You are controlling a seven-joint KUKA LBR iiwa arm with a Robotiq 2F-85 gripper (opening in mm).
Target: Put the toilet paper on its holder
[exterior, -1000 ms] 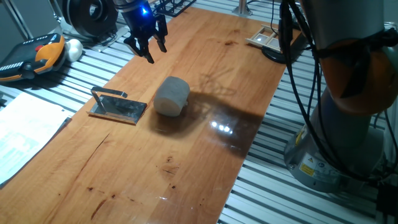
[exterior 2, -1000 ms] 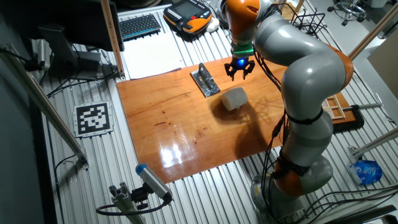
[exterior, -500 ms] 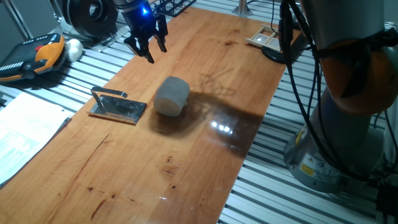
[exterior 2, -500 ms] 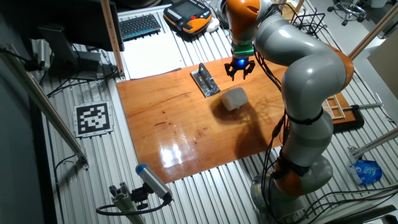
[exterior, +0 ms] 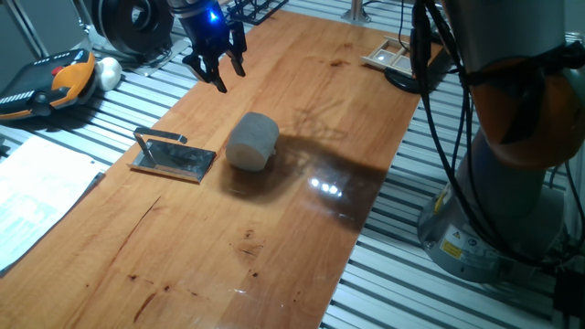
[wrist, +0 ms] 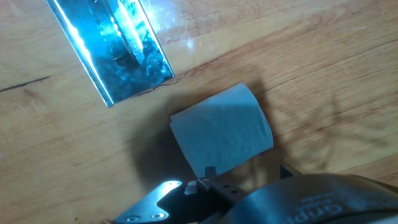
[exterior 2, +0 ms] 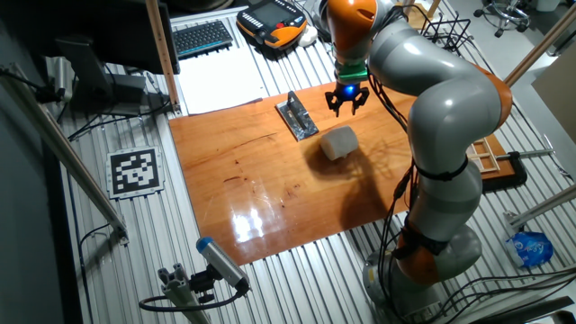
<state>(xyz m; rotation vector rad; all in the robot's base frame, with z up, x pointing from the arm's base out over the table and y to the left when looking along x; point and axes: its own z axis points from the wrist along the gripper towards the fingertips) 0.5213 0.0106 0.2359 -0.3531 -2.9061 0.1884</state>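
Dim room, overhead light. Glare spots on the counter [exterior: 326, 189] just beside the toilet paper [exterior: 251, 141], which casts a broad dark shadow. Hand view: blue-tinted glare on the holder [wrist: 112, 46]; near foreground soft.

White toilet paper [exterior: 251, 140] and shiny grey metal holder [exterior: 172, 157] lie on the reddish-brown wooden table [exterior: 274, 228]; black gripper [exterior: 216, 69] glows blue.
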